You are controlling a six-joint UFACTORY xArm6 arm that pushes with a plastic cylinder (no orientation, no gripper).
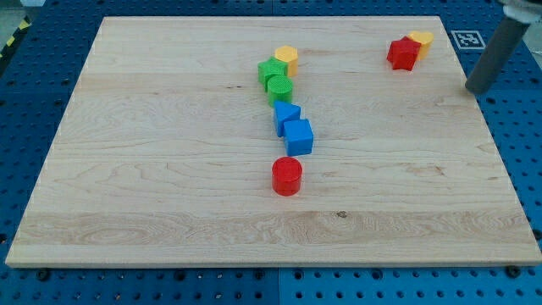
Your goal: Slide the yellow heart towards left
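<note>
Red cylinder point(287, 175) foremost; two blue blocks point(293, 129), two green point(275, 78).

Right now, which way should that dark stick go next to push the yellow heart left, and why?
Probably up and a little left, to get beside the yellow heart. My tip hangs at the board's right edge, below and to the right of the heart. The red block touches the heart's left side, so it would likely slide along too.

wooden board point(169, 169) | blue pegboard surround point(42, 76) | even light
</note>
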